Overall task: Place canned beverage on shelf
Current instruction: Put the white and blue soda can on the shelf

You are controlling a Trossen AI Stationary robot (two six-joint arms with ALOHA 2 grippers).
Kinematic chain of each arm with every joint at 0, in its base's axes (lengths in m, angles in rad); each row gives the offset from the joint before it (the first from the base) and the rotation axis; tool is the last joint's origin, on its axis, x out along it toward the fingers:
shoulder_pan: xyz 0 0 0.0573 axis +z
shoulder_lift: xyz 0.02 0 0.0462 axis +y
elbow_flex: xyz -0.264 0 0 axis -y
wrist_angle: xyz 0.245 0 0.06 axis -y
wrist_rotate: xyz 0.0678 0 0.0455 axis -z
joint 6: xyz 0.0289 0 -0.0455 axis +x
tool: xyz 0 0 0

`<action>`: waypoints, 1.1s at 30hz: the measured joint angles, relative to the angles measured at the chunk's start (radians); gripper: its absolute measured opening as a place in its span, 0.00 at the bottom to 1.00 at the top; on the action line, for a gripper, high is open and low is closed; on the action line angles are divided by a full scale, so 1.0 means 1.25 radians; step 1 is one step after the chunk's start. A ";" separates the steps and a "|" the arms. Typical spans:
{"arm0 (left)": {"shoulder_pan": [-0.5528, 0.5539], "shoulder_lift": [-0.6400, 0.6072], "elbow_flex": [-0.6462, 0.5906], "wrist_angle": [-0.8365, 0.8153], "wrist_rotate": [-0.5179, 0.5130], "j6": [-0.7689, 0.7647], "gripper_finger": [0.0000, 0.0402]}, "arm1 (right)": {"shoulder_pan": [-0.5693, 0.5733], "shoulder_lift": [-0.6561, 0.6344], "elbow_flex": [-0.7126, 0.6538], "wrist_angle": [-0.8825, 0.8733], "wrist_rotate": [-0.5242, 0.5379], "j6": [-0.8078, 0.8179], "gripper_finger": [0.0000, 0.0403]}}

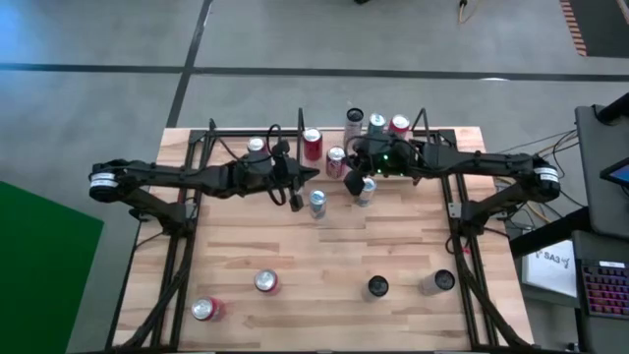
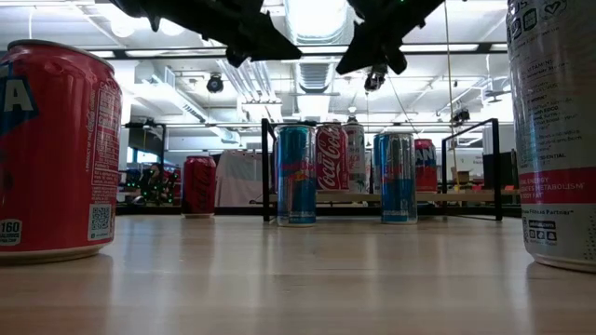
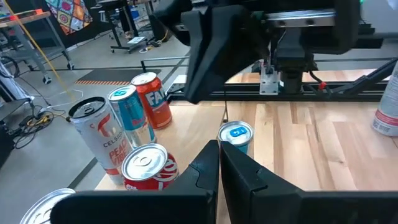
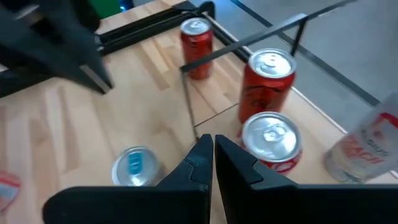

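Note:
The shelf (image 2: 466, 196) stands at the table's far edge, and several cans stand on its board (image 4: 221, 87), among them a red cola can (image 1: 336, 160). Two blue cans stand upright on the table just in front of it, one to the left (image 1: 316, 204) and one to the right (image 1: 366, 190). My left gripper (image 1: 297, 199) is shut and empty, in the air left of the left blue can. My right gripper (image 1: 352, 183) is shut and empty, in the air above the shelf's near edge, between the cola can and the right blue can. Both grippers hang well above the can tops in the low view (image 2: 251, 42).
Another red can (image 1: 256, 147) stands left of the shelf. Near the front edge stand two red cans (image 1: 266, 282) (image 1: 205, 310), a dark can (image 1: 377, 286) and a grey can (image 1: 437, 282). The black frame posts (image 1: 187, 226) run along both table sides.

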 joint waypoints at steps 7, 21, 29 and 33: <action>-0.026 -0.008 0.000 0.000 0.000 0.000 0.00 | 0.067 -0.004 0.000 -0.004 -0.001 0.022 0.02; -0.081 -0.036 0.001 -0.001 0.000 0.001 0.00 | 0.115 -0.004 0.000 -0.174 -0.002 0.175 0.02; -0.087 -0.050 0.001 0.000 0.000 0.001 0.00 | 0.124 -0.001 0.033 -0.283 -0.036 0.214 0.02; -0.087 -0.050 0.001 -0.001 0.000 0.001 0.00 | 0.137 0.016 0.086 -0.330 -0.042 0.214 0.02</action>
